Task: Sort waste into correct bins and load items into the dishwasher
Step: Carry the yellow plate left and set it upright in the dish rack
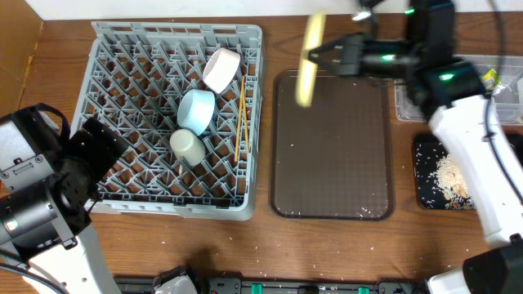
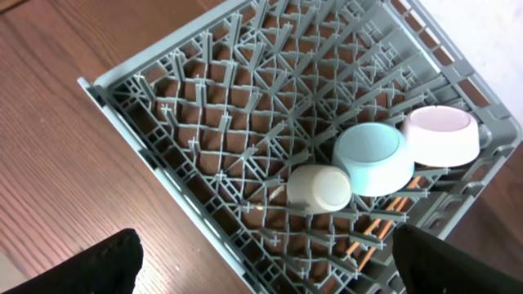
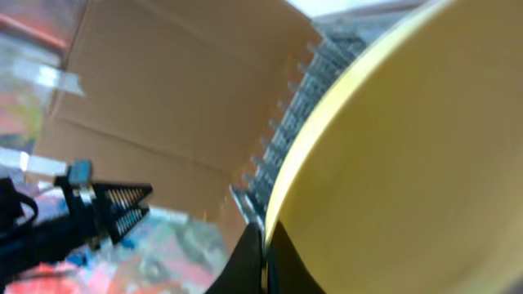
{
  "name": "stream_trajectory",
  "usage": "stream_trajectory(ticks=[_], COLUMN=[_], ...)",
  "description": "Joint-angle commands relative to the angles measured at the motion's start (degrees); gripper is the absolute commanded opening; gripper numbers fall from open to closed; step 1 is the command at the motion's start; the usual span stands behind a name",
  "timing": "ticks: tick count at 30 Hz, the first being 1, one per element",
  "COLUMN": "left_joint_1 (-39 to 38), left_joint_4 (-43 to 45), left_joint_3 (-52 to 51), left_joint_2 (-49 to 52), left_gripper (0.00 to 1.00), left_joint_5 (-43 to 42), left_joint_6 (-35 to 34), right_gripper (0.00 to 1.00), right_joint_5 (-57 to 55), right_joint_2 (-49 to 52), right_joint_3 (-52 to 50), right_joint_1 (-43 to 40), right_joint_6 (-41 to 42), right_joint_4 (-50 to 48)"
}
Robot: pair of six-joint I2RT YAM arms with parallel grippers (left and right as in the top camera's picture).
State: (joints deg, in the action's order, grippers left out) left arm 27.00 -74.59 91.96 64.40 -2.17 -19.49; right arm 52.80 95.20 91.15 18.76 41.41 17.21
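Observation:
My right gripper (image 1: 320, 55) is shut on the rim of the yellow plate (image 1: 310, 59) and holds it on edge in the air above the far left of the brown tray (image 1: 331, 204). The plate fills the right wrist view (image 3: 409, 163), pinched between my fingers (image 3: 265, 245). The grey dish rack (image 1: 106, 49) holds the pink bowl (image 1: 221, 69), the light blue bowl (image 1: 196, 110), the pale cup (image 1: 186, 144) and the chopsticks (image 1: 240, 122). My left gripper (image 2: 261, 261) is open over the rack's near left edge (image 2: 163, 171), holding nothing.
A black bin (image 1: 425, 175) with rice scraps (image 1: 451, 175) sits at the right. A clear tub (image 1: 404, 102) with a green-yellow wrapper (image 1: 490, 79) lies behind it, partly hidden by my right arm. Crumbs dot the table front.

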Motion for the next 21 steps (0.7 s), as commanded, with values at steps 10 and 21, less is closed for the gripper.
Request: stream_trajectory(ticks=[10, 21], left_joint_1=[0.26, 0.24], left_joint_4=[0.02, 0.02], left_joint_3=[0.37, 0.37], left_joint_2=[-0.04, -0.04], left_gripper=[0.99, 0.99], left_joint_5=[0.50, 0.50], left_joint_6=[0.31, 0.31], right_gripper=[0.01, 0.09], right_joint_5=[-6.64, -8.85], right_joint_2=[15.02, 23.04], right_joint_3=[0.72, 0.72], right_joint_1=[12.96, 13.55], right_joint_6=[12.48, 14.29], right_joint_4=[-27.36, -27.76])
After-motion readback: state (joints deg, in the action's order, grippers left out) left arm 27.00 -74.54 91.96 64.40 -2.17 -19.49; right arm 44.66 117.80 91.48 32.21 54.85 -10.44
